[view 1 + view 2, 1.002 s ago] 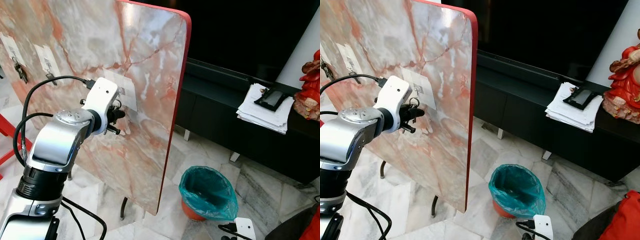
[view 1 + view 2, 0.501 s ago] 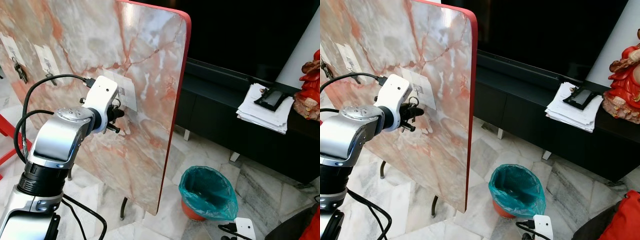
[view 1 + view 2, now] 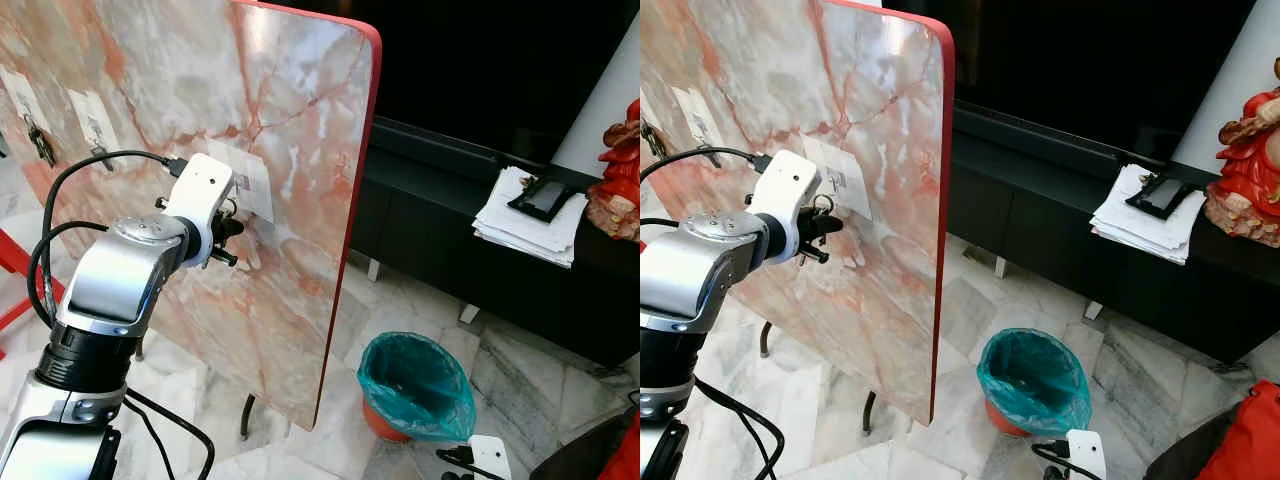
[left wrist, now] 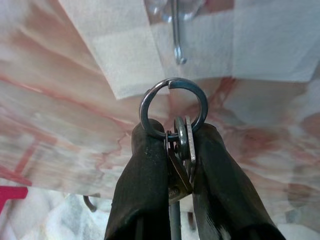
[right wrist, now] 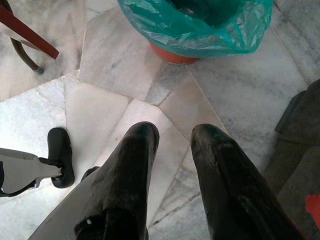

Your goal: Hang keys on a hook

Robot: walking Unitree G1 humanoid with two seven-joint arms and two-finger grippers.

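Head camera first: the left hand (image 3: 232, 240) is up against the tilted marble board (image 3: 300, 200) with the red rim, right under a white patch (image 3: 255, 180) stuck to it. The key ring stands up above the fingers, but the keys are tiny from here, so I can't really tell which way they point. Further left along the board there are two more white patches, and another bunch of keys (image 3: 41, 145) hangs from the far one. Off to the right sits a bin with a teal bag (image 3: 415, 385) on the marble floor, a dark cabinet (image 3: 450, 250) with a stack of papers (image 3: 525, 215) on top, and a red figurine (image 3: 1245, 170).

Left wrist camera is way clearer. The two black fingers (image 4: 145, 195) are pinched tight on the keys (image 4: 181, 155), which sit edge-on between them, long axis running along the fingers. The key ring (image 4: 173, 109) sticks out past the tips, its open face toward the camera. The hook (image 4: 177, 37) hangs just beyond the ring, not touching it, curled tip nearest the ring.

Right wrist camera: the right hand (image 5: 172, 137) hangs over the floor with its fingers slightly apart, holding nothing, bin ahead of it.
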